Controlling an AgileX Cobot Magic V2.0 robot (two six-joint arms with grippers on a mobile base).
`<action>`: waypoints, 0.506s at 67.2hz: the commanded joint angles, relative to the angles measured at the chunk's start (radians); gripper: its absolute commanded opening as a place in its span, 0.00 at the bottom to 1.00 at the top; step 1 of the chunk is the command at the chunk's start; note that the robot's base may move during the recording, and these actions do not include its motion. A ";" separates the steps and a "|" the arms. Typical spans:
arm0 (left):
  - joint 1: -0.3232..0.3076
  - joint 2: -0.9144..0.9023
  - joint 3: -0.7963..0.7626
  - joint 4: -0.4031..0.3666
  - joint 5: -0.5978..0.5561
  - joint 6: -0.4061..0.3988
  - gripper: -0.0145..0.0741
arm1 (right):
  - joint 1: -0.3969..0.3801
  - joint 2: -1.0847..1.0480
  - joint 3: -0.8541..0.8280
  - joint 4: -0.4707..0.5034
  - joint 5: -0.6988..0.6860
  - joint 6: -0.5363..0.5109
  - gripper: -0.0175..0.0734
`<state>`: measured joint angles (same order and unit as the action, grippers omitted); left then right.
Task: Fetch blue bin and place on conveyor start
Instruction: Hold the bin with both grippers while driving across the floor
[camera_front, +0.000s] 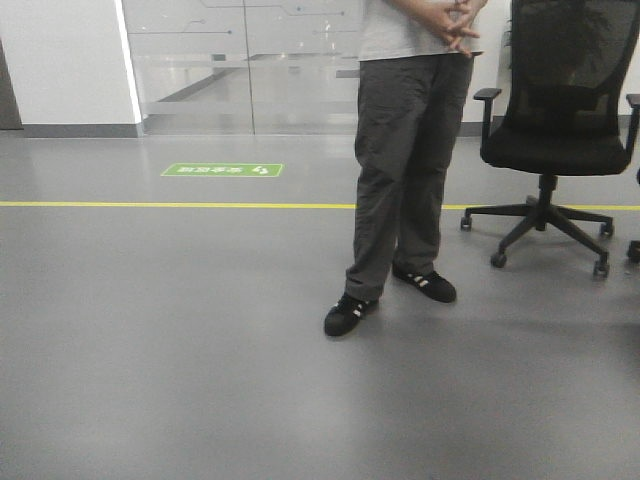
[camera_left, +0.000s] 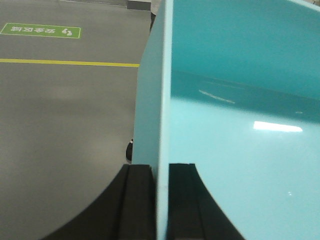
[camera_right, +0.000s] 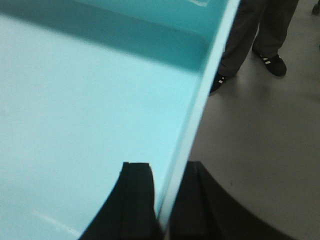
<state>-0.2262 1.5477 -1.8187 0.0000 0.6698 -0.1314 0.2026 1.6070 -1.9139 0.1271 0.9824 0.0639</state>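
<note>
Blue bin (camera_left: 240, 125), pale turquoise and glossy inside, is up off the grey floor (camera_front: 180, 360), pinched at its rim from two sides. The left gripper (camera_left: 160, 170) straddles one thin wall. Its black fingers (camera_left: 139, 200) are closed down to the wall's thickness, one pad outside and one inside the tub. The right gripper (camera_right: 167, 172) clamps another wall the same way, with its fingers (camera_right: 135, 200) pressed to either face of the rim.

Only the wrist views show the bin. The left one looks along the wall to the empty bottom, with a bright light reflection on it. Beyond the wall it shows a yellow line (camera_left: 70, 62) and a green floor sign (camera_left: 40, 30). The right one shows the tub's inner corner, and past the rim a person's (camera_right: 260, 30) dark trousers and black shoes. The front view takes in that person standing with clasped hands, a black office chair (camera_front: 560, 130) beside them, and a glass wall (camera_front: 240, 60) behind.
</note>
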 joint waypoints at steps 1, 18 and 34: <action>0.000 -0.016 -0.008 -0.014 -0.061 -0.005 0.04 | -0.001 -0.012 -0.010 -0.011 -0.026 -0.031 0.02; 0.000 -0.016 -0.008 -0.014 -0.061 -0.005 0.04 | -0.001 -0.012 -0.010 -0.011 -0.026 -0.031 0.02; 0.000 -0.016 -0.008 -0.014 -0.061 -0.005 0.04 | -0.001 -0.012 -0.010 -0.011 -0.026 -0.031 0.02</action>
<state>-0.2262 1.5477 -1.8187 0.0000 0.6698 -0.1314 0.2026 1.6070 -1.9139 0.1271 0.9824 0.0639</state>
